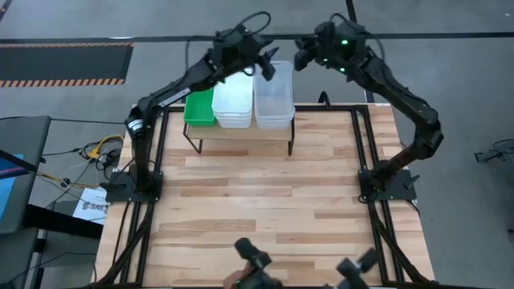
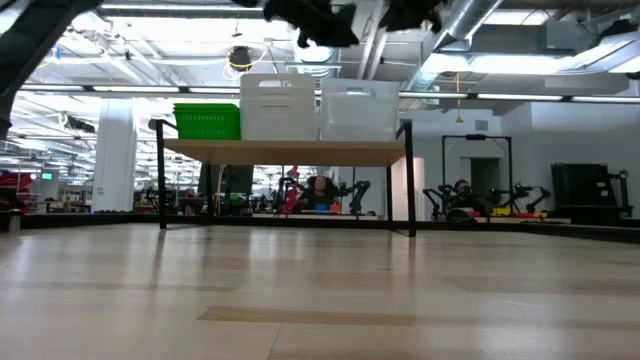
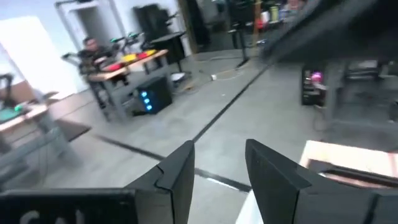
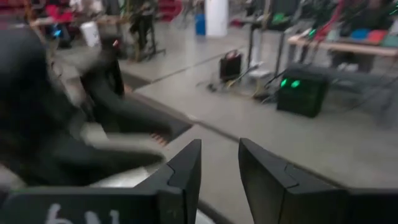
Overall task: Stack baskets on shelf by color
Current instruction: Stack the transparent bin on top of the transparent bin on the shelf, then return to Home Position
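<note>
On the light-wood shelf (image 1: 241,138) at the table's far side stand three stacks of baskets side by side: green (image 1: 199,108) on the left, white (image 1: 233,103) in the middle, clear (image 1: 273,100) on the right. In the low view the green stack (image 2: 207,121) is lower than the white (image 2: 279,107) and clear (image 2: 359,110) stacks. My left gripper (image 1: 267,71) hovers above the far edge of the clear stack, open and with nothing between its fingers (image 3: 221,168). My right gripper (image 1: 303,58) hangs just right of it, beyond the shelf, with a narrow empty gap between its fingers (image 4: 221,168).
The plank tabletop (image 1: 257,201) stretches from the shelf toward the near edge. Black frame rails (image 1: 365,144) run along both sides by the arm bases. The operator's dark leader arms are at the near edge. My left arm (image 4: 93,124) fills part of the right wrist view.
</note>
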`<state>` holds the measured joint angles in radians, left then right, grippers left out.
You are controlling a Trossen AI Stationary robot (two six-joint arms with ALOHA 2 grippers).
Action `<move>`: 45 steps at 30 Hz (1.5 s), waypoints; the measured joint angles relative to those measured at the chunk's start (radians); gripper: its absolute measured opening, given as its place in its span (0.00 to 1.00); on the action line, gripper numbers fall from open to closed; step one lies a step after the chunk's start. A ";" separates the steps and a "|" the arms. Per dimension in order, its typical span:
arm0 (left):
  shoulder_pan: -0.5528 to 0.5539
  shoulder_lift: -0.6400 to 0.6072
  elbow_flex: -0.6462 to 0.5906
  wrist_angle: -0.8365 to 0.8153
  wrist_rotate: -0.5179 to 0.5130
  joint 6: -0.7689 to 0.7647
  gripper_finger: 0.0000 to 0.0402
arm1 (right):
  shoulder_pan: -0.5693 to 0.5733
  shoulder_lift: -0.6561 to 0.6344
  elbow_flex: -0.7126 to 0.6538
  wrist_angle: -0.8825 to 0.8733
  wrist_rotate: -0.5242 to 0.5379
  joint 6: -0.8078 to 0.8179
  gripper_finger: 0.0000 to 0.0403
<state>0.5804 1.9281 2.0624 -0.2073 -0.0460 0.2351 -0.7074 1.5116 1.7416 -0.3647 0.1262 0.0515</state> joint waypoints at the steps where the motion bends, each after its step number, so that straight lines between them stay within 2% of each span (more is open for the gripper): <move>1: -0.003 0.023 0.000 0.023 -0.027 -0.011 0.33 | 0.000 -0.017 0.000 0.000 0.017 0.000 0.32; 5: -0.044 0.094 0.000 0.025 -0.199 0.002 0.32 | -0.013 -0.071 0.001 -0.023 0.049 -0.011 0.31; 9: -0.093 0.133 0.000 0.011 -0.406 0.145 0.26 | -0.030 -0.103 0.001 -0.054 0.056 -0.013 0.30; 11: -0.108 0.151 0.000 0.001 -0.453 0.167 0.22 | -0.035 -0.113 0.001 -0.073 0.059 -0.030 0.30; 16: -0.102 0.146 0.003 -0.035 -0.385 0.039 0.15 | -0.036 -0.118 0.001 -0.118 0.059 -0.042 0.30; 21: -0.084 0.127 0.018 -0.106 -0.348 -0.021 0.09 | -0.033 -0.118 0.001 -0.135 0.059 -0.060 0.30; 25: -0.076 0.127 0.079 -0.175 -0.339 -0.030 0.04 | -0.026 -0.118 0.001 -0.138 0.059 -0.061 0.30; 28: -0.067 0.122 0.120 -0.166 -0.343 0.004 0.01 | -0.026 -0.118 0.001 -0.139 0.058 -0.065 0.30; 31: -0.047 0.129 0.116 -0.230 -0.336 -0.013 0.00 | -0.026 -0.114 0.001 -0.137 0.058 -0.079 0.30; 35: -0.004 0.127 0.110 -0.308 -0.212 -0.067 0.00 | -0.026 -0.112 0.000 -0.140 0.057 -0.083 0.30; 40: 0.006 0.138 0.140 -0.372 -0.211 -0.073 0.00 | -0.026 -0.112 0.000 -0.140 0.055 -0.086 0.30; 45: -0.008 0.132 0.251 -0.362 -0.201 -0.066 0.00 | -0.025 -0.112 0.000 -0.162 0.055 -0.086 0.30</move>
<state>0.5727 2.0601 2.3130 -0.5693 -0.2474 0.1695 -0.7326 1.3998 1.7416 -0.5270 0.1810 -0.0345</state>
